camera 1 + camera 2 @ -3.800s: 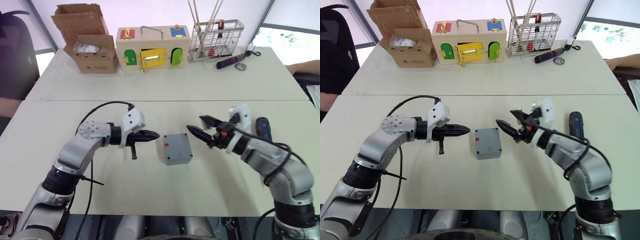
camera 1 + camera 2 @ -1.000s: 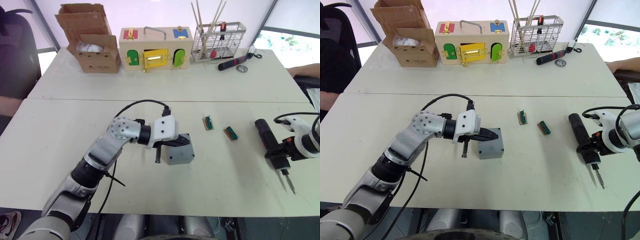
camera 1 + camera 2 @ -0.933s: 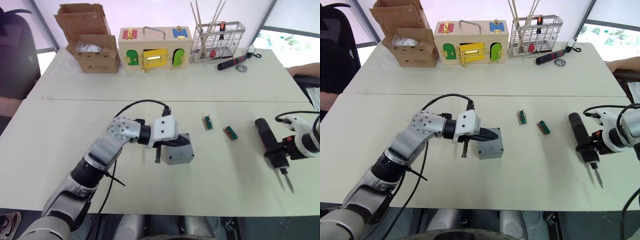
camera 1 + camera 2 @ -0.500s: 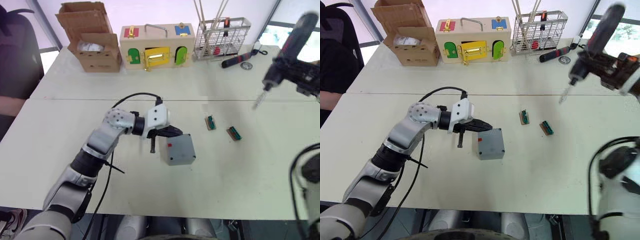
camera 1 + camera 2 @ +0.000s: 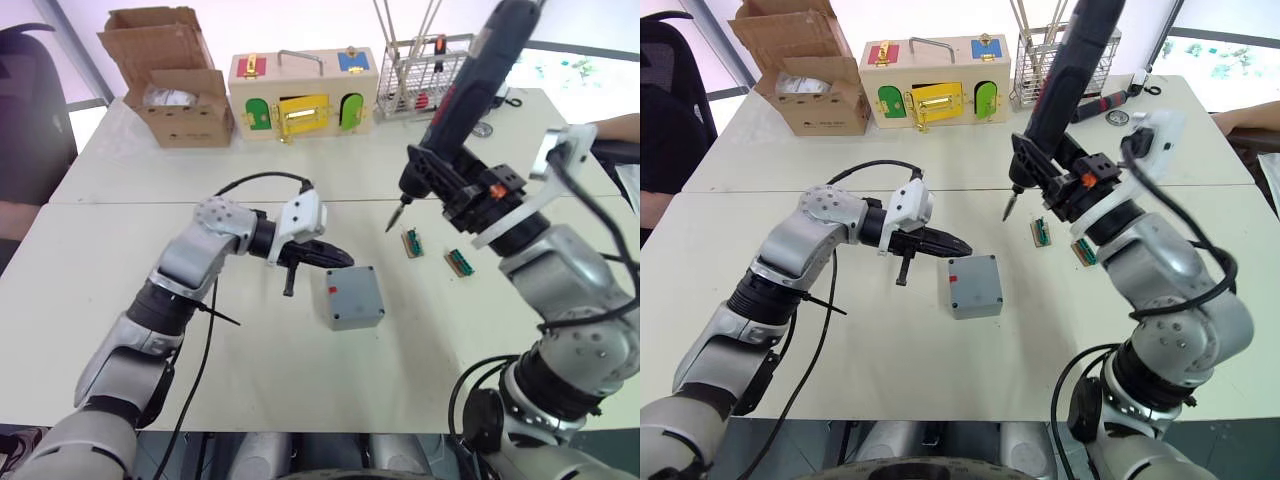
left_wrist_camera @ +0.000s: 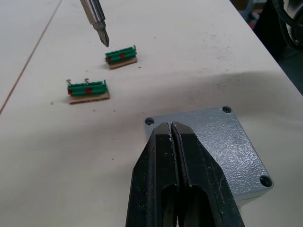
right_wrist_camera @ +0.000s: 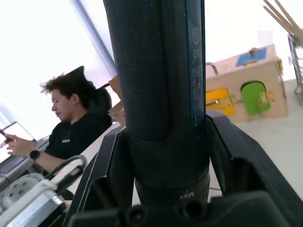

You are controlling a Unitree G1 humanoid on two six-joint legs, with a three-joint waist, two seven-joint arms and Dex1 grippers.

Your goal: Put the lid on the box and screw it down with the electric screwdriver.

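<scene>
Grey lid (image 6: pixel 215 137) sits closed on the box (image 5: pixel 354 297) at table centre, corner holes showing; left gripper (image 5: pixel 340 259) has its fingers pressed together holding nothing, tips at the box's 10 o'clock corner. Right gripper (image 5: pixel 1065 180) clamps the screwdriver (image 5: pixel 468 90) tilted, bit (image 6: pixel 98 24) in the air well apart from the box at its 1 o'clock, near two green connectors (image 6: pixel 88 89). Risk: the tilted bit may miss or skid off a hole, and the unheld box could slide under its push.

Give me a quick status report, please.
Left gripper shut at the lidded box. Right gripper holds screwdriver aloft, bit above two green parts.
</scene>
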